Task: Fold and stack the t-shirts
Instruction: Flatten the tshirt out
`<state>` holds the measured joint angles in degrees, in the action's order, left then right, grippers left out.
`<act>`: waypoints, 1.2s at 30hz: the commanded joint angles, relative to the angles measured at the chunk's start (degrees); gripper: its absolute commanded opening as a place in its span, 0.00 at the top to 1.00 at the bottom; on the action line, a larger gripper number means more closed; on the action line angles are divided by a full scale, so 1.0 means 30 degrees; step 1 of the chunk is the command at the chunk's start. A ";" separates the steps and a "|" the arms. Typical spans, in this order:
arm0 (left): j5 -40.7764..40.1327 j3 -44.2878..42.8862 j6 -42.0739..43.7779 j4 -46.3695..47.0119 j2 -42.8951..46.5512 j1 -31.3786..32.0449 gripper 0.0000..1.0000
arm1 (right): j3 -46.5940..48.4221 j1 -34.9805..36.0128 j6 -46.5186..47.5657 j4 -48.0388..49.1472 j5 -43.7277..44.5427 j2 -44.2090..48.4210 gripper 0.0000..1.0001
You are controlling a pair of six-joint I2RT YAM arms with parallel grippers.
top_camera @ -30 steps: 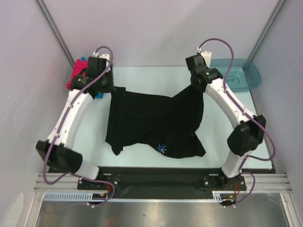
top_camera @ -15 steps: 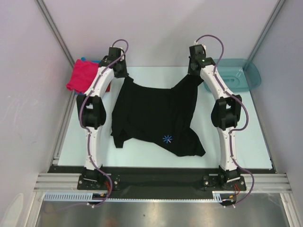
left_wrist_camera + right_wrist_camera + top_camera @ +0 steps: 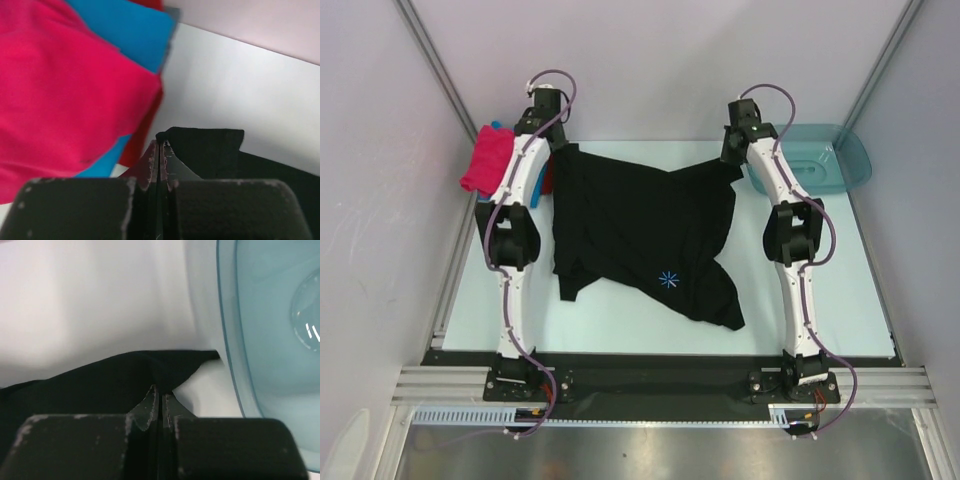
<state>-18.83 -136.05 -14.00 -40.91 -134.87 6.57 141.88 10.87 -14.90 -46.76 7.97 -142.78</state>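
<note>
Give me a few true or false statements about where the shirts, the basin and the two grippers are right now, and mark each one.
1. The left gripper and the right gripper are both shut on the black shirt. True.
2. The black shirt is folded on top of the pink shirt. False: it is spread open across the table, not on the pink one.
3. The pink shirt lies over a blue shirt. True.
4. The basin stands at the far left corner. False: it is at the far right corner.
</note>
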 commanded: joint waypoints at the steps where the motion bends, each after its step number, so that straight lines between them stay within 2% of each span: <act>1: -0.2159 -0.0180 -0.0226 -0.0544 0.1069 -0.0519 1.00 | 0.0986 0.0038 -0.0308 -0.1342 0.0069 -0.0247 1.00; 2: -0.2132 -0.0091 -0.0226 -0.0574 0.1127 -0.0548 0.99 | 0.0986 0.0038 -0.0308 -0.1404 -0.0134 -0.0277 0.94; 3: -0.2219 -0.0032 -0.0487 -0.0951 0.1157 -0.0549 0.74 | 0.0725 0.0038 -0.0221 -0.1376 -0.0310 -0.0191 0.84; 4: -0.1871 0.0056 -0.0606 -0.1129 0.1186 -0.0549 0.48 | 0.0665 0.0038 -0.0220 -0.1491 -0.0399 -0.0103 0.57; 5: -0.1433 -0.0001 -0.0694 -0.1334 0.1303 -0.0549 0.01 | 0.0548 0.0038 -0.0249 -0.1550 -0.0342 0.0043 0.47; 6: -0.0877 0.0027 -0.0666 -0.1597 0.1420 -0.0578 0.00 | 0.0489 0.0067 -0.0250 -0.1638 -0.0254 0.0393 0.33; 9: 0.0650 0.0962 -0.1595 -0.1919 0.2735 -0.0519 0.00 | -0.0563 0.0154 -0.0337 -0.1727 0.0799 0.1940 0.29; 13: 0.1763 0.3709 -0.2336 -0.2068 0.4962 0.0501 0.00 | -0.3720 0.0154 -0.0863 -0.1434 0.2291 0.4961 0.29; 16: 0.2874 0.6261 -0.2597 -0.2360 0.7302 0.1294 0.00 | -0.5190 0.0213 -0.1420 -0.2457 0.2618 0.7100 0.28; 20: 0.4253 0.9923 -0.3066 -0.3235 1.0584 0.2233 0.00 | -0.9779 0.0886 -0.1977 -0.3453 0.2794 1.0321 0.28; 25: 0.7005 1.5248 -0.3800 -0.4088 1.4657 0.2672 0.00 | -1.4768 0.1414 -0.3323 -0.5035 0.0866 1.4130 0.30; 27: 0.7097 1.6835 -0.3800 -0.4526 1.6475 0.2907 0.00 | -1.6786 0.1473 -0.3587 -0.5502 -0.0306 1.5743 0.31; 32: 0.6510 1.6902 -0.2806 -0.6839 1.7768 0.2908 0.00 | -1.9606 0.1766 -0.4087 -0.6149 -0.2155 1.8177 0.35; 36: 0.7097 1.6728 -0.2687 -0.7836 1.7185 0.2909 0.00 | -2.1129 0.2848 -0.4760 -0.7117 -0.1806 1.9521 0.37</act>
<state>0.58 -85.30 -23.35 -60.55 -82.91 15.09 80.60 16.75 -26.68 -65.45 4.60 -88.73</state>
